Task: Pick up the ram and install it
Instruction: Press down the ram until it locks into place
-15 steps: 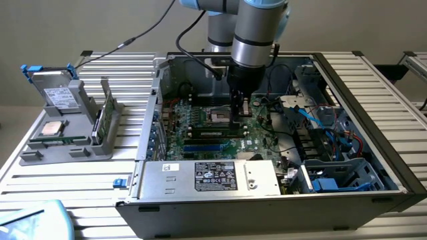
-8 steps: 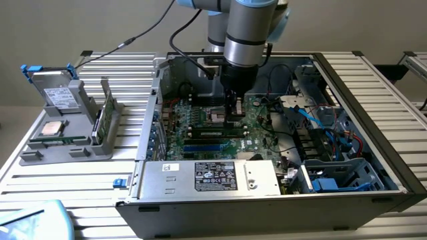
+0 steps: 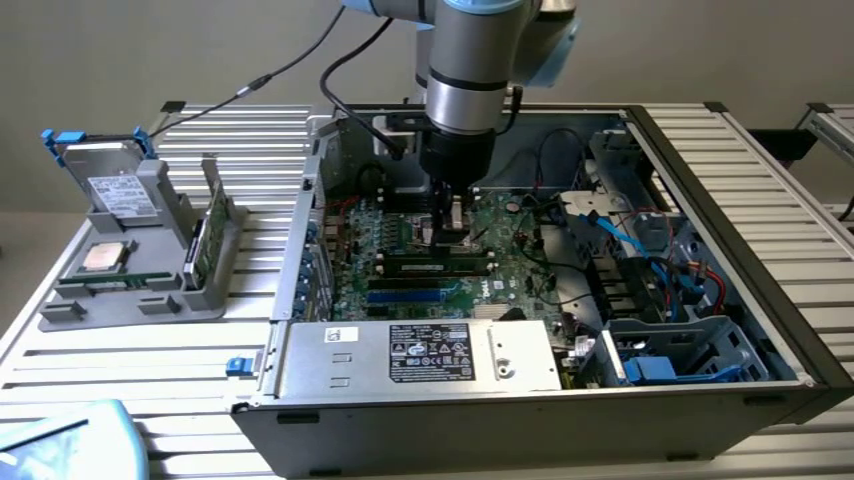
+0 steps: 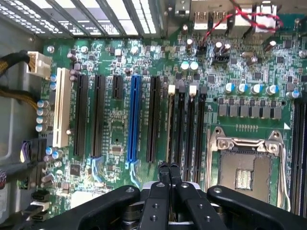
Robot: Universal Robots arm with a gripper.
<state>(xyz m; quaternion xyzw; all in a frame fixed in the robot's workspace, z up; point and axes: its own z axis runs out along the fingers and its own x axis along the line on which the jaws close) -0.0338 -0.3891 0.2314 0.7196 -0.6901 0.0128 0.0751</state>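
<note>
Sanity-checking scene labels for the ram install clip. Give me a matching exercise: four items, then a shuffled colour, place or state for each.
Items
1. gripper
2. processor socket
3. processor chip
4. long expansion slot mid-motherboard

Matches
a. blue
b. shut
c. no chip in it
d. lying in the grey holder

Pairs: 1-b, 2-c, 3-d, 4-a

place: robotics lab bench | evidence: open computer case [image 3: 534,400] on slatted aluminium table [image 3: 134,370], grey parts fixture [image 3: 134,260]
</note>
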